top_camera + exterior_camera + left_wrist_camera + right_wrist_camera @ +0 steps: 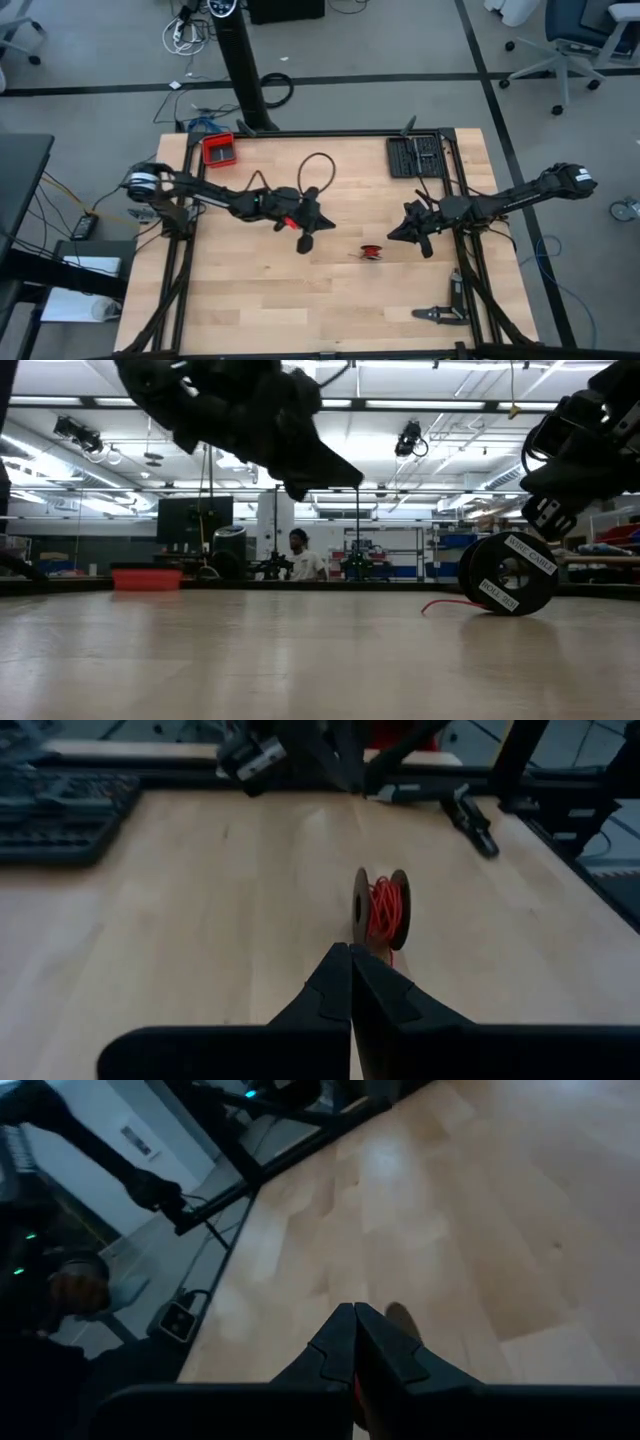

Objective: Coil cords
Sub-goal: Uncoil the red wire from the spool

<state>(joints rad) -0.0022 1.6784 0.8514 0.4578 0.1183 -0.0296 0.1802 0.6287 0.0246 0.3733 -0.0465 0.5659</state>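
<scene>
— So, how far along were you with the red cord [386,910] at that point?

— Mostly done, by my reading: it sat wound on a small black spool [372,251] standing on edge on the wooden surface [260,290], with only a short red tail trailing off the spool on the wood.

— And your tools?

— Your left tool [305,240] hovered just beside the spool, fingers pressed together and holding nothing. Your right tool [424,243] hung near the spool on the opposite side, also pressed together and empty.

— What was left?

— Probably tucking in that loose tail. The black cable loop [316,172] was your left arm's own, sticking up from the arm, and the red tray [219,149] sat well apart from the spool, toward a far corner.
</scene>
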